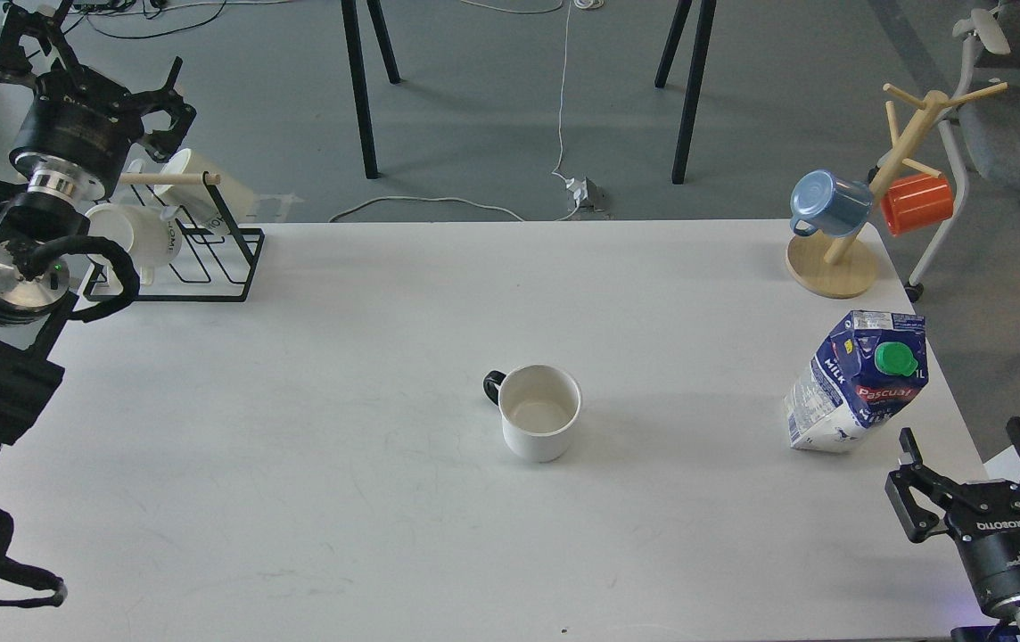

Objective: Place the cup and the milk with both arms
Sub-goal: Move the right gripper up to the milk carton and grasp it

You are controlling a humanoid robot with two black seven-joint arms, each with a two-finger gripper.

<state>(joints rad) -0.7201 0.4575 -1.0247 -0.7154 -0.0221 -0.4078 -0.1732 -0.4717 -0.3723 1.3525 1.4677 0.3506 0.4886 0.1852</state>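
The white cup [541,412] with a small black handle stands upright near the middle of the white table [341,499], handle to the left. The blue and white milk carton [858,383] with a green cap stands near the table's right edge, seen leaning. My left gripper [91,67] is raised at the far top left, well away from the cup, fingers spread and empty. My right gripper [965,446] is at the bottom right corner, just below and right of the carton, fingers spread and empty, not touching it.
A black wire rack [207,259] with cream mugs [131,236] stands at the table's back left, beside my left arm. A wooden mug tree [835,263] with a blue mug [826,203] and an orange mug [916,203] stands at the back right.
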